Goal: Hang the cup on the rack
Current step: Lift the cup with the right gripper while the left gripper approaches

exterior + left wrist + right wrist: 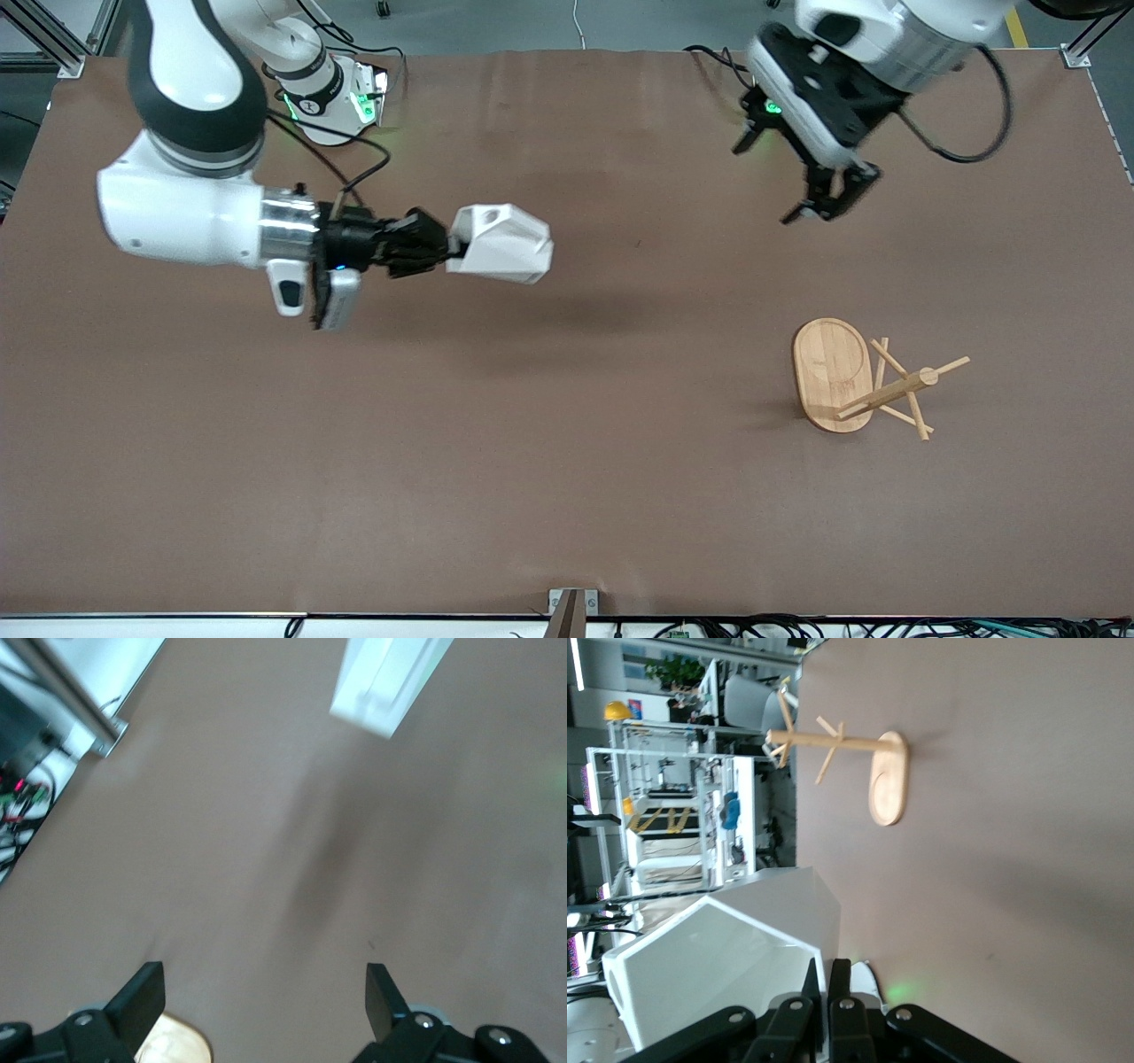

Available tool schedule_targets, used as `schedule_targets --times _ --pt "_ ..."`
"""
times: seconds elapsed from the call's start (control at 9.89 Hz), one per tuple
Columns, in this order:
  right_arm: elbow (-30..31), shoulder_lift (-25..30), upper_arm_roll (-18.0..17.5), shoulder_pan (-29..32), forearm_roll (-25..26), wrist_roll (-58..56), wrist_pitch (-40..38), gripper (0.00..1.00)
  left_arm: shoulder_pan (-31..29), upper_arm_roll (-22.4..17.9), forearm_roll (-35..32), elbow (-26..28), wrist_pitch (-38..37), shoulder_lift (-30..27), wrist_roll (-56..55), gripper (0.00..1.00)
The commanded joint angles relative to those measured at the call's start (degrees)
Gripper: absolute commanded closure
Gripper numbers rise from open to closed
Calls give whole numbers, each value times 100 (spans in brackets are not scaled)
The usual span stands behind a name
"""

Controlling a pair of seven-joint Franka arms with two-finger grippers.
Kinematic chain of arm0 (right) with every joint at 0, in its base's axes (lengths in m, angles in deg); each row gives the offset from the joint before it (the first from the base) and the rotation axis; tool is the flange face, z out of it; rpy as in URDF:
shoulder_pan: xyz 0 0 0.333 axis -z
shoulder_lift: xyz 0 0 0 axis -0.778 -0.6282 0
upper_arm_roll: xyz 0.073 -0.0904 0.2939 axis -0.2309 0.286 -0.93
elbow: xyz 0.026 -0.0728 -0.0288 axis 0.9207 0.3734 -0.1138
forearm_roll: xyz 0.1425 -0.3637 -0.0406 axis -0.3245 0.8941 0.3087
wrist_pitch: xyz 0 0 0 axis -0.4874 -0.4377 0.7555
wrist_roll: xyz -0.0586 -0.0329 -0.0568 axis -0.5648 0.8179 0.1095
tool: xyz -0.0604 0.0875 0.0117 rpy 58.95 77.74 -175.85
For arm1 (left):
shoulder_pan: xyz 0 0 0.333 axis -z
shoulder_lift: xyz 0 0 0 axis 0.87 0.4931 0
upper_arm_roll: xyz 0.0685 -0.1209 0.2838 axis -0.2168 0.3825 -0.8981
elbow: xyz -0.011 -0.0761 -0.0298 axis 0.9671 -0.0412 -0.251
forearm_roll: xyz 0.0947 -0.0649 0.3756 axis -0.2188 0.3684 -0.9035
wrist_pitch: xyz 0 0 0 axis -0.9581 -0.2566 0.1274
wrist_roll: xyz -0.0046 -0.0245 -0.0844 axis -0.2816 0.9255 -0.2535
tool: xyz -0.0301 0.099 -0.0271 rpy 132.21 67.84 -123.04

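The right gripper [447, 246] is pinching the cup [500, 242] by its wall, carrying it above bare table [567, 496]; its handle is hidden. The rack [864, 381] is standing upright toward the left arm's end, with open room around. The left gripper [828, 202] is hanging spread and empty, only the rack's base edge and the cup's end showing in its wrist view.

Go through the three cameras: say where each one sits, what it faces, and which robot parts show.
Front view: high across the table, facing both arms; right end effector holds the small white faceted cup in the air, left end effector hangs open.
Left wrist view: on the left arm, looking down at the brown table past its own spread fingers.
Right wrist view: on the right arm, looking past the cup toward the light bamboo mug rack.
Shared: front and right wrist views both show the cup and the rack.
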Motion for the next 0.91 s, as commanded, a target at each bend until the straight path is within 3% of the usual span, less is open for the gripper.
schedule_targets --times 0.0,0.3,0.81 --pt "-135 -125 50 -180 -250 5 -73 100 -62 293 59 236 384 27 205 0" --pt "-196 -230 33 -427 -748 -12 -73 100 -62 803 59 701 912 19 188 0" --pt "-486 -406 33 -532 -803 -4 -170 100 -62 1094 59 1168 1317 10 196 0"
